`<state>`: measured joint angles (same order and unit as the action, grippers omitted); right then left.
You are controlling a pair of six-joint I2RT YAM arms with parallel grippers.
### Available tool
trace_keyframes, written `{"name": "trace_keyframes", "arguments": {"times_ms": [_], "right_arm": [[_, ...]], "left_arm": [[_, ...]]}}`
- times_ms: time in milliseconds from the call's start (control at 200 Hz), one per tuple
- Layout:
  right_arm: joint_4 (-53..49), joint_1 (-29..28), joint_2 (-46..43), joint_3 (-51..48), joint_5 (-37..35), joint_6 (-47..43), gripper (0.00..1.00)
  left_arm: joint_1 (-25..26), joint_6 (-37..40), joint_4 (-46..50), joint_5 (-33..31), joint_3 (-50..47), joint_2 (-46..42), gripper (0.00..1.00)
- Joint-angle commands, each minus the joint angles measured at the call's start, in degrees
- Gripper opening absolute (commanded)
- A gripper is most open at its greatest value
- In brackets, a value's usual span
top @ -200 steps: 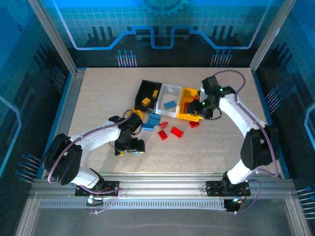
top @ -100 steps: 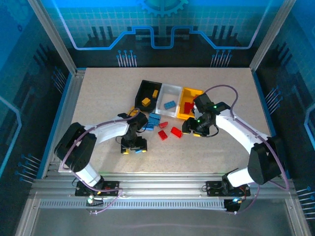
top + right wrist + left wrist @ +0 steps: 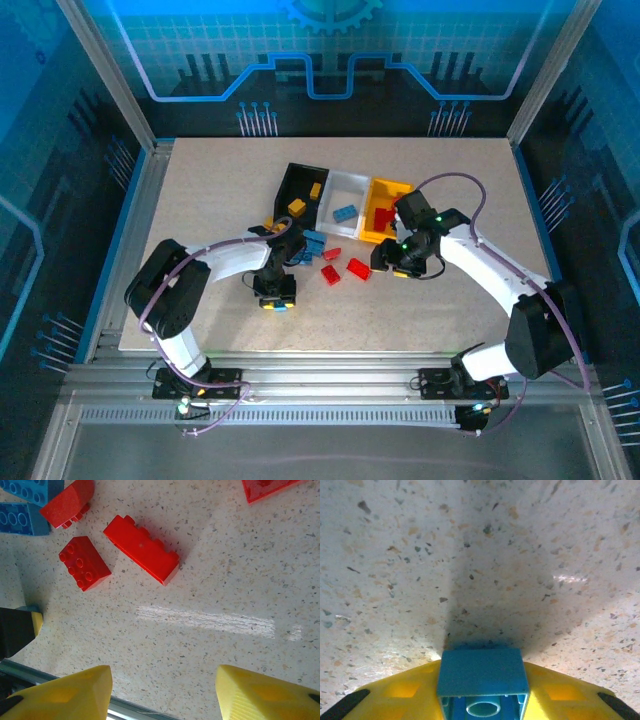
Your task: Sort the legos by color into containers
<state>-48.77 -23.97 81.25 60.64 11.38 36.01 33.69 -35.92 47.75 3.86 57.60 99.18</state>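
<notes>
My left arm folds low across the speckled table [image 3: 485, 555], and my left gripper [image 3: 276, 298] points down with its yellow fingers [image 3: 405, 692] pressed against both sides of a blue brick [image 3: 482, 672], whose hollow underside faces my camera. My right arm reaches forward. My right gripper [image 3: 163, 687] hangs with its jaws apart and nothing between them, above a glossy studded long red brick [image 3: 141, 549] near the yellow bin [image 3: 391, 186].

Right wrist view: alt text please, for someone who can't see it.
The right end effector hangs open over the speckled table, its two yellow fingertips apart with nothing between them. Beyond lie a long red brick, a shorter red brick and, at top left, blue bricks.
</notes>
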Motion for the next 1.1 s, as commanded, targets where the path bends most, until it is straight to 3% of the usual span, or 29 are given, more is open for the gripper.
{"name": "trace_keyframes", "arguments": {"times_ms": [0,320,665,850,1096], "right_arm": [[-0.02,-0.48,0.73,0.16,-0.04,-0.06,0.59],[0.35,0.17,0.19,-1.17,0.19,-0.15,0.59],[2.46,1.29,-3.11,-6.77,3.67,1.82,0.59],[0.15,-0.50,-3.95,-7.97,7.67,-0.39,0.59],[-7.58,-4.64,-8.88,-7.24,8.70,-1.53,0.59]], "left_arm": [[0.42,0.15,0.09,0.67,1.71,0.55,0.36],[-0.83,0.56,0.34,1.87,5.09,-1.12,0.34],[-11.46,-1.93,-2.56,9.89,14.08,-5.32,0.33],[-16.69,0.22,0.46,11.16,25.52,-0.37,0.34],[-18.85,1.78,4.32,12.01,40.24,10.68,0.33]]}}
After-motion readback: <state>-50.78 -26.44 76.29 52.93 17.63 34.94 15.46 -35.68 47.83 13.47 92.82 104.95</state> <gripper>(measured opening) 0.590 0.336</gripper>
